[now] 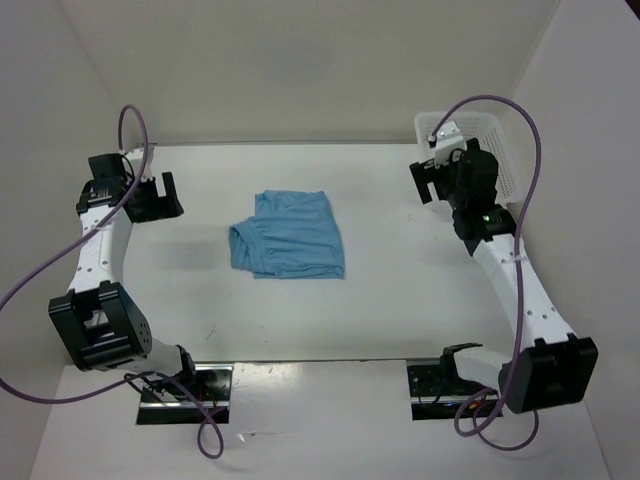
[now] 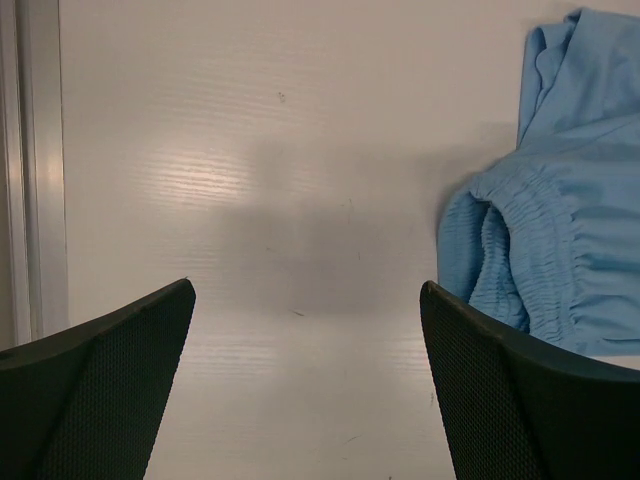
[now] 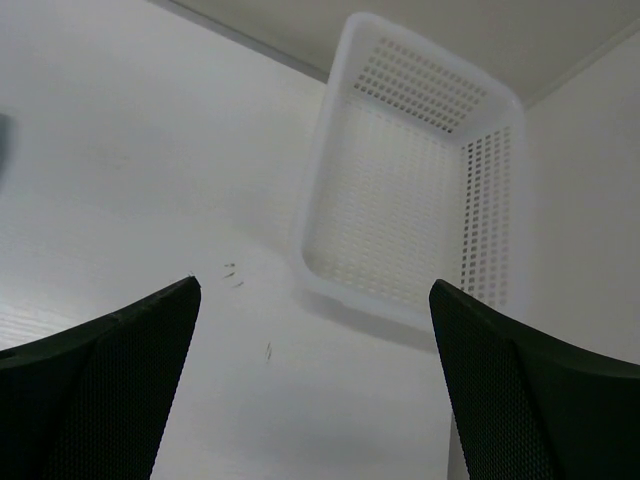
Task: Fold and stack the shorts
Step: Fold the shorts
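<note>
The shorts [image 1: 290, 236] lie near the middle of the table [image 1: 400, 300], doubled over into a compact, roughly square bundle, so you can judge the folding largely done. The left wrist view shows the gathered waistband at the bundle's left edge puffed open rather than pressed flat. The fold looks loose there, and the far edge is a little uneven. Your left gripper [image 1: 158, 196] hangs well apart from the shorts, toward the far left of the table, fingers spread and holding nothing. Your right gripper [image 1: 426, 180] is likewise released and holding nothing, off at the far right just beside the basket [image 1: 498, 150]. What seems left is perhaps a tidying press on the waistband, then the stacking. Only this one pair is in sight, and you cannot tell where it belongs.
</note>
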Robot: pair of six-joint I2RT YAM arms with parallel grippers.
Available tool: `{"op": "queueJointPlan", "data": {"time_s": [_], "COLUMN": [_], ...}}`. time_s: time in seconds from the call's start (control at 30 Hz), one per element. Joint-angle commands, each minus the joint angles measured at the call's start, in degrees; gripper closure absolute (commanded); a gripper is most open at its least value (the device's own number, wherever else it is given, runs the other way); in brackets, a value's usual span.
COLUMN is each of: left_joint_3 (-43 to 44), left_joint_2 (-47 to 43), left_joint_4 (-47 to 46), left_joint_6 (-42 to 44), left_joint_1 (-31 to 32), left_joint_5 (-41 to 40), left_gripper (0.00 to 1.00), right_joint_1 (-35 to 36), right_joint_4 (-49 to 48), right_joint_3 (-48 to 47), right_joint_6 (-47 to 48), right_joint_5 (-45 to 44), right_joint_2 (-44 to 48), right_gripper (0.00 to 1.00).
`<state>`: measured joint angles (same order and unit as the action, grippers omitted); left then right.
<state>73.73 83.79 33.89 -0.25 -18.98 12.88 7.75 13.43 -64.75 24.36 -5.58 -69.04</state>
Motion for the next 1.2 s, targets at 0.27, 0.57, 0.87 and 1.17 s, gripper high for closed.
{"op": "queueJointPlan", "data": {"time_s": [0.27,0.57,0.87,1.17], "left_joint_3": [-4.39,-4.39,-5.53,-6.14], "left_joint_2": [-4.86,-4.34,-3.81,-3.28], "left_joint_4": [-7.08,-8.14,-8.66,-8.66], "left_joint_6": [0.25,0.25,0.25,0.25], "left_joint_1": [0.09,0.09,0.09,0.09], "left_joint_5": [1.0,-1.45,0.3,0.83], "left_gripper": [0.0,0.0,0.0,0.0], "right_joint_1": [-6.86,-17.14,-22.24,-23.91], "right_joint_4": [11.61,8.63,11.19,8.81], "right_joint_3": [13.16,17.28,19.66,21.42], "right_joint_6": [-4.49,-20.05,-22.86,-25.15], "right_joint_5": [14.29,19.18,20.54,19.65], "right_joint_2": [20.32,31.23,36.6,37.13], "right_gripper": [0.0,0.0,0.0,0.0]}}
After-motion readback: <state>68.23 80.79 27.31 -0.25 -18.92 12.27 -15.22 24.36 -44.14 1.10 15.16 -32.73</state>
